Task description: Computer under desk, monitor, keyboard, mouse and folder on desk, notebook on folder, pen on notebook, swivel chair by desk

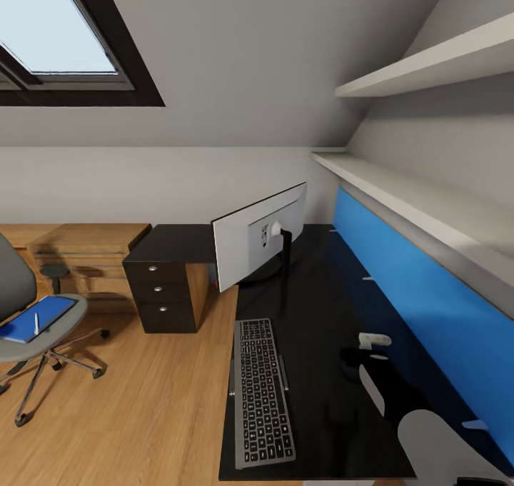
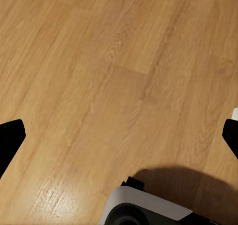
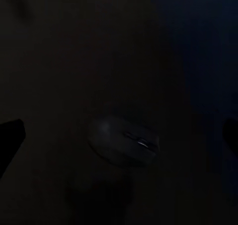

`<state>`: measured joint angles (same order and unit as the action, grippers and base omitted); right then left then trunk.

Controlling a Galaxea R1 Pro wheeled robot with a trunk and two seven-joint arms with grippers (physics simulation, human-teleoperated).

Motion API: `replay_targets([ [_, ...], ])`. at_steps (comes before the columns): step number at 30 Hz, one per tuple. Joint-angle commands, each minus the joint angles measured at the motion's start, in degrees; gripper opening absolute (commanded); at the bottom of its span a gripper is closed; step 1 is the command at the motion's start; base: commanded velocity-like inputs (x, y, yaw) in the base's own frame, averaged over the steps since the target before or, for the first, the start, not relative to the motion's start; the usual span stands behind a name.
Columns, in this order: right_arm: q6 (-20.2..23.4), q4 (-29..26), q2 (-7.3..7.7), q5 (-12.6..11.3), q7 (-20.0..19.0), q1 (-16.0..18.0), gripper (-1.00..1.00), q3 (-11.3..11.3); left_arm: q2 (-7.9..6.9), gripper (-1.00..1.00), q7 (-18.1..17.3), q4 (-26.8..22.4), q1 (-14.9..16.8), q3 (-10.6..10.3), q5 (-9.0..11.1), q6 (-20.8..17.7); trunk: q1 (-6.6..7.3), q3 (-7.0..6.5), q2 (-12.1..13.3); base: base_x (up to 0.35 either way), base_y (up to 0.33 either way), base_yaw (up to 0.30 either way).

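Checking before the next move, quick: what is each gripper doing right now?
Left gripper: open, empty, over the wood floor.
Right gripper: open, empty, the mouse lying between its fingertips on the desk, not gripped.

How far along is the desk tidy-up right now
Done: the monitor and keyboard sit on the desk. In hand: the mouse lies on the desk below the open right gripper. Left: the folder with the pen remains on the swivel chair, away from the desk.
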<state>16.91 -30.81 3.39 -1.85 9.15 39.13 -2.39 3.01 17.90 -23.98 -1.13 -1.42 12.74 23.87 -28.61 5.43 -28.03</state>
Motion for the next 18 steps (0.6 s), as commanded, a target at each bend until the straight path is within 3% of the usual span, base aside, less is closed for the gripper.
replay_targets([
  [1, 0.3, 0.0, 0.01, -0.2, 0.2, 0.0, 1.0, 0.0, 0.01, 1.0, 0.2, -0.1, 0.0, -0.2, 0.3, 0.1, -0.03, 0.1, -0.1, 0.0, 0.0, 0.0],
  [18, -3.8, 2.2, 1.07, 0.0, -2.5, 0.1, 1.0, 0.1, 0.0, 1.0, 0.2, -0.4, 0.0, -0.2, 0.2, 0.1, -0.03, 0.1, -0.1, 0.0, 0.0, 0.0],
])
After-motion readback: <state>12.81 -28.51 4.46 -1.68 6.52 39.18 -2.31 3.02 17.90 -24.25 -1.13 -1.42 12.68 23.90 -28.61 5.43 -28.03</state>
